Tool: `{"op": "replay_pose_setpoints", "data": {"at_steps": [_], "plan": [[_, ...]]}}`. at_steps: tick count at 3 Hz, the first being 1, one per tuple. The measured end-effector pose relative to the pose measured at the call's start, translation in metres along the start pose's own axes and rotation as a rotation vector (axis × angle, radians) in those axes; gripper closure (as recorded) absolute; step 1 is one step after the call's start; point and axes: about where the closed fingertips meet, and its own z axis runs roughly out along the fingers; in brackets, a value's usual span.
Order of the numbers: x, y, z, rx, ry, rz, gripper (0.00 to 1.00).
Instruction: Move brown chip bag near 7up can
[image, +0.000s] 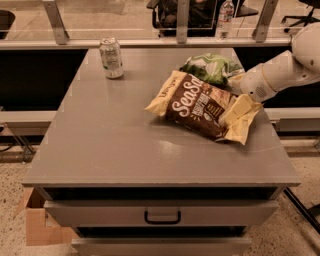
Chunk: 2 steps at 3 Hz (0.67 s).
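The brown chip bag lies flat on the right half of the grey table top, its white "Sea Salt" lettering facing up. The 7up can stands upright at the far left of the table, well apart from the bag. My white arm reaches in from the right edge of the view. My gripper is low over the right end of the brown bag, at or just above its surface, and covers part of it.
A smaller green and white bag lies just behind the brown bag. A clear plastic bottle stands beyond the far rail. A drawer with a black handle is below the table's front edge, and a cardboard box sits on the floor at lower left.
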Motion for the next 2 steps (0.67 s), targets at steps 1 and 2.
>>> {"op": "replay_pose_setpoints", "data": {"at_steps": [1, 2], "plan": [[-0.0026, -0.0004, -0.003, 0.0, 0.0, 0.0, 0.0], [-0.0026, -0.0004, -0.0031, 0.0, 0.0, 0.0, 0.0]]}}
